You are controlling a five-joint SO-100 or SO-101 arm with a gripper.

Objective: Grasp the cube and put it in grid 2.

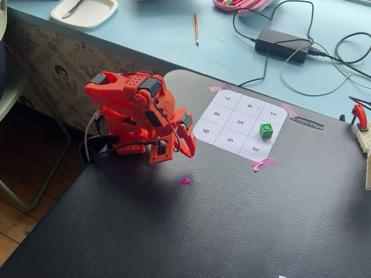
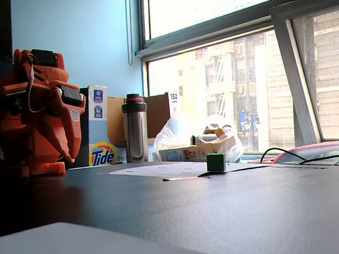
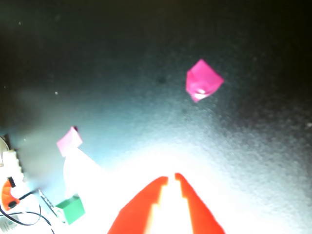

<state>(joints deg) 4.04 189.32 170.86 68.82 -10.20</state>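
Tool tips nearly meet, empty, folded back above the dark desk. Green cube, flat on top, sits upright in the cell between 1 and 3 on the numbered sheet; bare desk surrounds the pink tape spot.

The arm is sitting folded over its base, claw pointing down, fingers nearly touching, gripping nothing.
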